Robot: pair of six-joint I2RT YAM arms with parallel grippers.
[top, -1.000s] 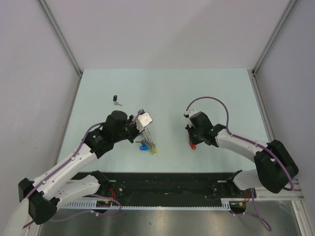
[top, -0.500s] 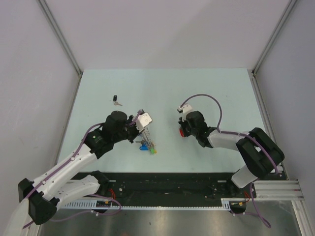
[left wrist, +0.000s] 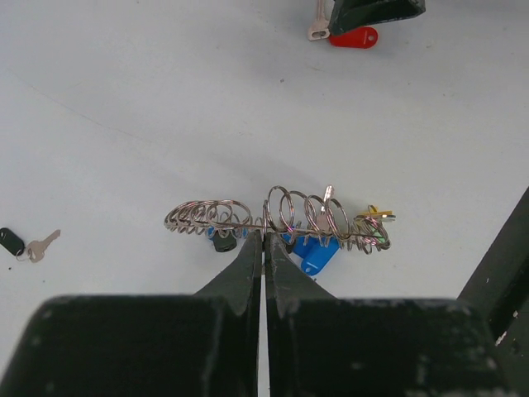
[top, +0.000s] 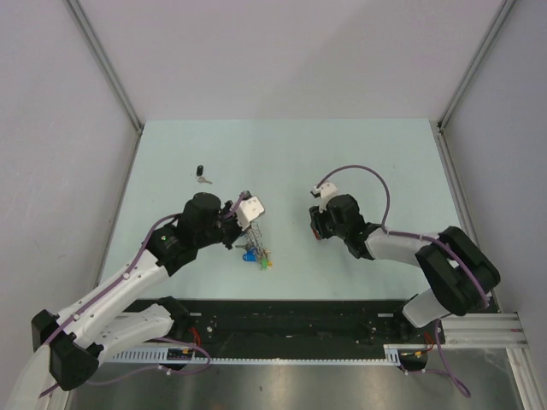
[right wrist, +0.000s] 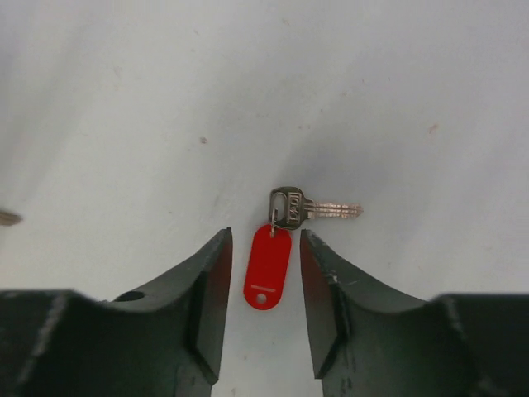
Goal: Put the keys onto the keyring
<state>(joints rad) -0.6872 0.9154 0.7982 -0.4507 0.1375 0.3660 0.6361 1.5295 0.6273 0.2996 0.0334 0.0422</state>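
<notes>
We see our left gripper (left wrist: 264,248) clenched on the keyring (left wrist: 289,217); our right gripper (right wrist: 264,240) stands spread, straddling the red-tagged key (right wrist: 266,269), apparently not touching it.

Place: a robotics lab test cell.
Enclosure: plain pale panels (top: 282,60) close off the left, right and far sides, joined by aluminium struts (top: 103,64).
Work surface: a bare mint-green table (top: 342,154).
Rig: two white-and-black arms (top: 128,286) on a black rail (top: 291,329) at the near edge, with exposed purple cables (top: 359,171).
</notes>
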